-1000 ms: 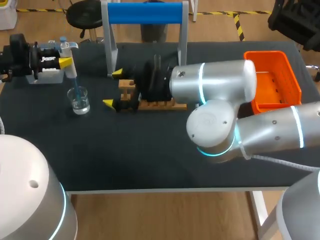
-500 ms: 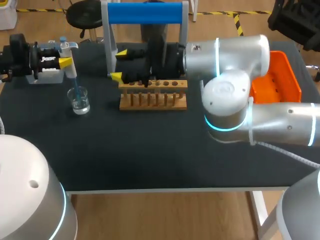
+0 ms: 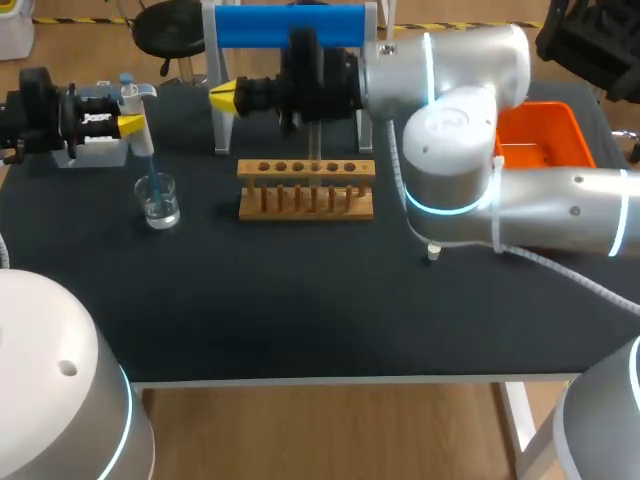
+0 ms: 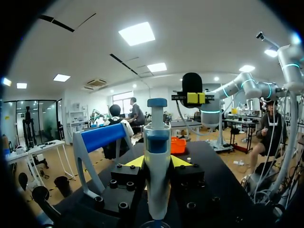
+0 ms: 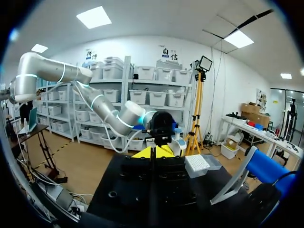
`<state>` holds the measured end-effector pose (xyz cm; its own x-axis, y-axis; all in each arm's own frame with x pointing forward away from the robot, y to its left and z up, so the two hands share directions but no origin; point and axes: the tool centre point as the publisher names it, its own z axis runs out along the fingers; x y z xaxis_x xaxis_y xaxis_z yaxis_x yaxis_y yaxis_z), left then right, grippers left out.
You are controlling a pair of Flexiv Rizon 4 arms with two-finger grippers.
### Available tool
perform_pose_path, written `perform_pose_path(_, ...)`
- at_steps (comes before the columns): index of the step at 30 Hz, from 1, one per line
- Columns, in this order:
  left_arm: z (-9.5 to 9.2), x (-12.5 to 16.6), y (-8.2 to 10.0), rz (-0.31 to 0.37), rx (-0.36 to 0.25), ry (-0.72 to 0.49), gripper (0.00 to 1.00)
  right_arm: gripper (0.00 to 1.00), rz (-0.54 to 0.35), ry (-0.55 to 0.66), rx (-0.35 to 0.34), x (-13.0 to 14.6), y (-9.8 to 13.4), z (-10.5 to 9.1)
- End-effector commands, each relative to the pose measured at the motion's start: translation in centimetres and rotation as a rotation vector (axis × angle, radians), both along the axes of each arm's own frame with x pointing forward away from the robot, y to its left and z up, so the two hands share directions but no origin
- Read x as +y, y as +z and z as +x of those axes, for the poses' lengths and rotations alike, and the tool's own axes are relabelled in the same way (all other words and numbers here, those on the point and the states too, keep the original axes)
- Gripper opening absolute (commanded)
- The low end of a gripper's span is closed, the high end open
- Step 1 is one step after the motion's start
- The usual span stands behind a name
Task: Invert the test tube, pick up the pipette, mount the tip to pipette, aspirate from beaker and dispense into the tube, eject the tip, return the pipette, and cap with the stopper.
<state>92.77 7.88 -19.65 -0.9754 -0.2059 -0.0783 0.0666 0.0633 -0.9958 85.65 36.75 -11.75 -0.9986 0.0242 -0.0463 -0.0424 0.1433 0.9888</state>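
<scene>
At the table's far left my left gripper [image 3: 135,125] is shut on the white and blue pipette [image 3: 130,100], and its tip reaches down into the glass beaker [image 3: 158,200]. In the left wrist view the pipette [image 4: 156,156] stands upright between the yellow fingers of that gripper [image 4: 156,164]. My right gripper [image 3: 225,97] hangs shut above and behind the wooden tube rack [image 3: 306,190], pointing left, and I see nothing between its tips. In the right wrist view its tips [image 5: 154,153] meet. The test tube stands upright in the rack.
A stand with a blue bar [image 3: 290,25] rises just behind the rack, close to my right gripper. An orange bin [image 3: 545,150] sits at the far right. A small white piece [image 3: 432,253] lies under my right arm. A white tip box [image 5: 197,165] is near the left gripper.
My right gripper has risen from the rack's front left to above and behind it, and its fingers have gone from wide apart to shut. The left arm and pipette have not moved.
</scene>
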Motion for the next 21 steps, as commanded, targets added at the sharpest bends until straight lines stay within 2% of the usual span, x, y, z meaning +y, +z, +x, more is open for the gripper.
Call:
perform_pose_path(1, 0.0, 0.0, 0.0, -0.001, -0.002, 0.000, 0.00, 0.00, 0.017, 0.040, 0.016, 1.4, 0.4, 0.8)
perform_pose_path(11, 0.0, 0.0, 0.0, -0.001, -0.002, 0.000, 0.00, 0.00, 0.079, 0.051, 0.052, 4.3, 1.9, 1.7)
perform_pose_path(21, 0.0, 0.0, 0.0, -0.001, -0.002, 0.000, 0.00, 0.00, 0.131, 0.042, 0.053, 7.5, 2.4, 2.4)
